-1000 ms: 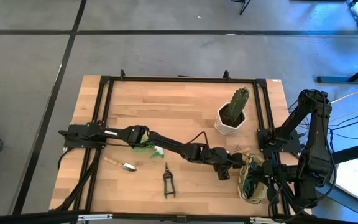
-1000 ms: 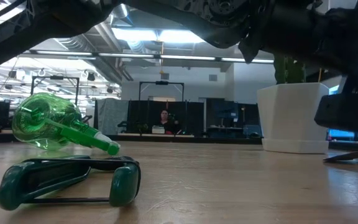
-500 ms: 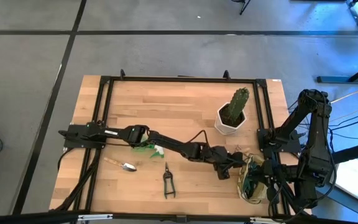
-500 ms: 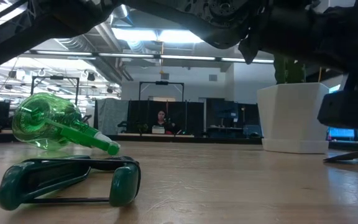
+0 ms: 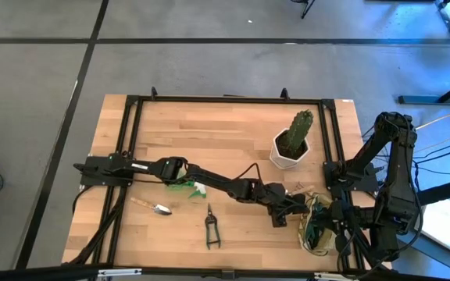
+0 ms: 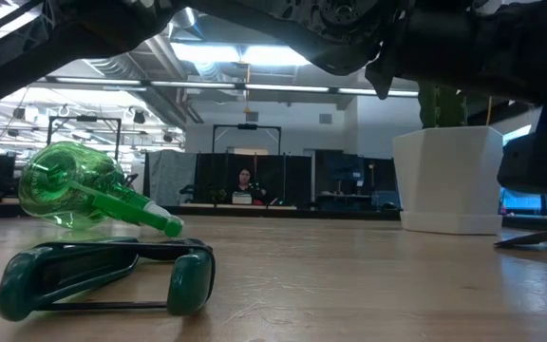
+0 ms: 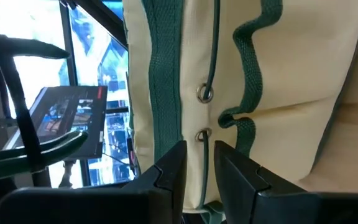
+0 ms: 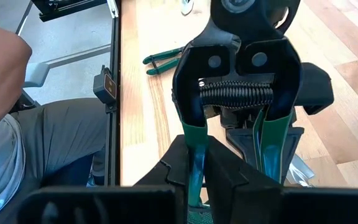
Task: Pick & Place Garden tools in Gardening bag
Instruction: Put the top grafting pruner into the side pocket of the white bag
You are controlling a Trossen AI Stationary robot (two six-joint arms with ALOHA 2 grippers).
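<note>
Shears held over the bag

The right gripper (image 8: 194, 155) pinched shears (image 8: 238, 93); the left gripper (image 7: 196, 163), nearly pressed together, touched the bag (image 7: 278, 81). Steadying it should ease the drop.

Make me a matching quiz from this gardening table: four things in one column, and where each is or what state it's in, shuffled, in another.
Things:
1. spray bottle
2. cactus
3. trowel
4. right claw

Places or states:
A. stands upright in a white pot
B. shut on one green handle of a pair of shears
C. lies on its side under the left arm
D. lies flat near the table's left edge

Pairs: 1-C, 2-A, 3-D, 4-B
</note>
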